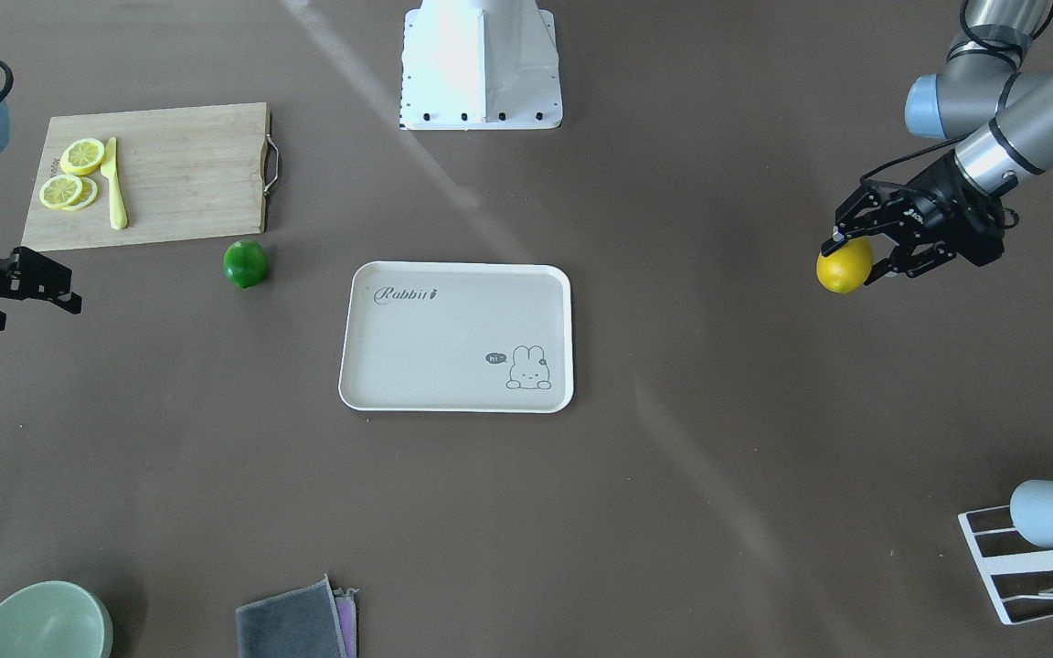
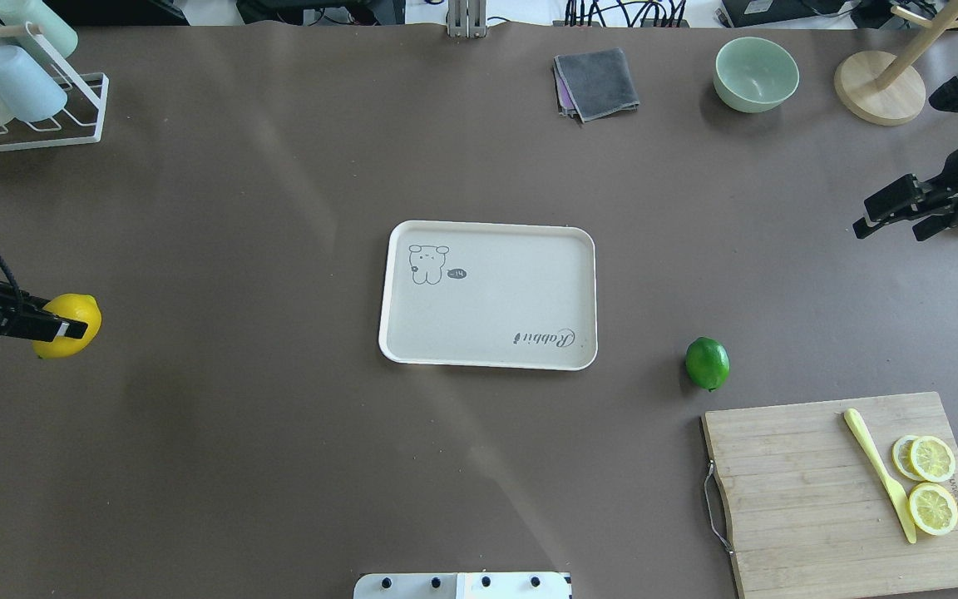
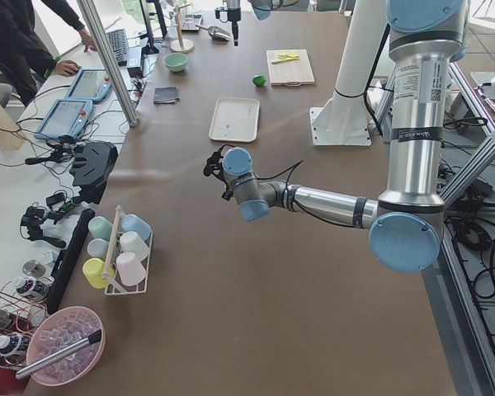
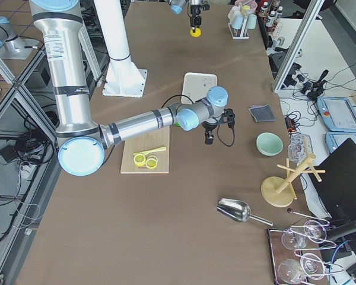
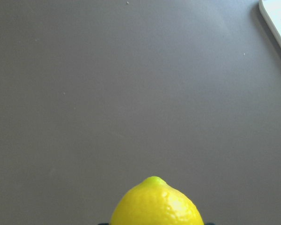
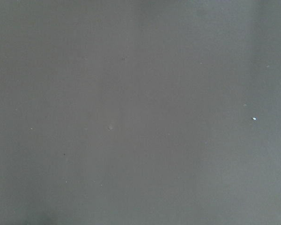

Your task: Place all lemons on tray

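My left gripper (image 1: 857, 259) is shut on the yellow lemon (image 1: 842, 270) far out at the table's left side, well away from the tray. In the overhead view the gripper (image 2: 63, 329) lies across that lemon (image 2: 76, 314). The lemon fills the bottom of the left wrist view (image 5: 157, 206). The green lemon (image 2: 707, 363) rests on the table between the cream Rabbit tray (image 2: 487, 225) and the cutting board; it also shows in the front view (image 1: 245, 263). The tray (image 1: 453, 268) holds nothing. My right gripper (image 2: 891, 223) is open and empty, off to the right of the green lemon.
A wooden cutting board (image 2: 812, 491) with lemon slices (image 2: 932, 482) and a pale yellow knife (image 2: 882, 474) lies near the green lemon. A green bowl (image 2: 756, 73), a grey cloth (image 2: 597, 81), a cup rack (image 2: 30, 125) and a wooden stand (image 2: 878, 83) line the far edge.
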`<state>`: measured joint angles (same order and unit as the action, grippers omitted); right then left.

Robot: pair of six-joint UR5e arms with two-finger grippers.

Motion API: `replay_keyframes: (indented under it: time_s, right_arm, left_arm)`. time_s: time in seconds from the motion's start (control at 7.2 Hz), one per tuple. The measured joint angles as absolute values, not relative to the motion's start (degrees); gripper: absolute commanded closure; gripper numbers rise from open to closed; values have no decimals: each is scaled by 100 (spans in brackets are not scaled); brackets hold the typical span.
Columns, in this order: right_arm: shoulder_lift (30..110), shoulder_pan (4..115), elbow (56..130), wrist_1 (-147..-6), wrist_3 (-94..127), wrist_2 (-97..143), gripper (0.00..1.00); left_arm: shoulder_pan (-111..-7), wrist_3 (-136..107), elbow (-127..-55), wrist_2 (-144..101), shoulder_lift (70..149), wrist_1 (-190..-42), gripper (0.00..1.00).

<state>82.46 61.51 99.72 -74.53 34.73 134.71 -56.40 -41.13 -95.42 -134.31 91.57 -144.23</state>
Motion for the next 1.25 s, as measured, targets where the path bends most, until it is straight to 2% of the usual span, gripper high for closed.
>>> replay_keyframes:
  time_s: [0.56,0.83,1.25]
  right_arm:
    - [8180,4704,10372,-6581,5062,12383,0]
    - [8177,4137,10465,-6561,5366,11972,0]
    - [8220,3660,10428,-6569,5453,11632,0]
  left_arm:
    - [-5501,-5133,-9563,-12725,10648,-13023,100]
    - [-4904,-5707,-9536,-12057,11392,-12461,100]
    - [-4342,-6097,-9509,-11432,12005,-11881,100]
